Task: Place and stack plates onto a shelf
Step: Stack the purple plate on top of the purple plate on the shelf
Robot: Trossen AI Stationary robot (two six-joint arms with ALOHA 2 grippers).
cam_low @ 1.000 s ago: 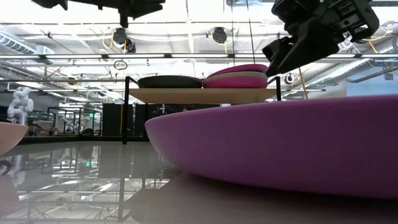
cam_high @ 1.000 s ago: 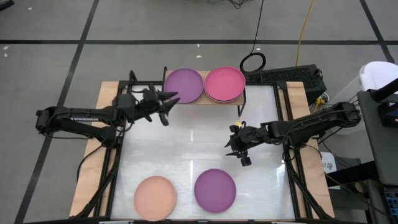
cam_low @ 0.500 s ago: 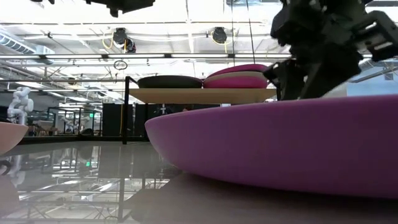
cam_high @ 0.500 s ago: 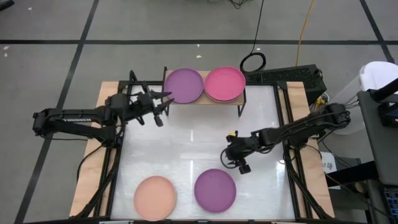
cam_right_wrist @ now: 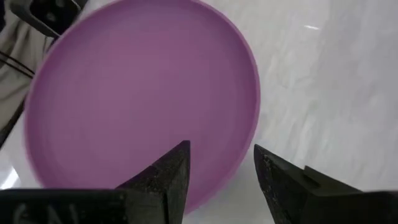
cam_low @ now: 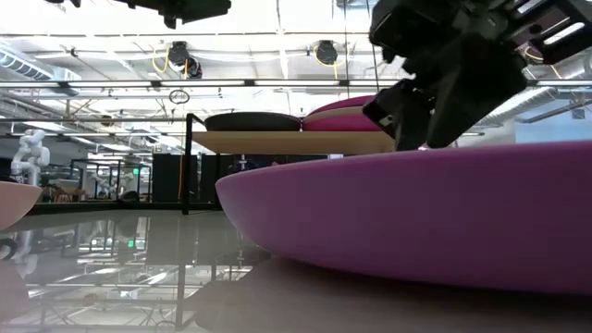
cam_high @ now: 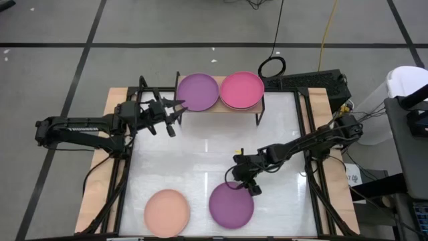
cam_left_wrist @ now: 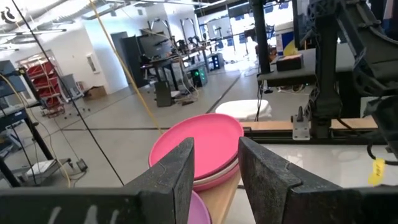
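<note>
right wrist view | my right tool (cam_right_wrist: pixel 217 171) open over purple plate (cam_right_wrist: pixel 137 93) rim on desk (cam_right_wrist: pixel 323 74) | stiff, light, slick; I'd pinch the edge | left tool (cam_left_wrist: pixel 214 168) open, idle by shelf (cam_high: pixel 217 107)

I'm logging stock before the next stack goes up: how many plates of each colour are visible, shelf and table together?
purple plates: 2
magenta plates: 2
cream plate: 1
peach plate: 1
Total: 6 seen
</note>
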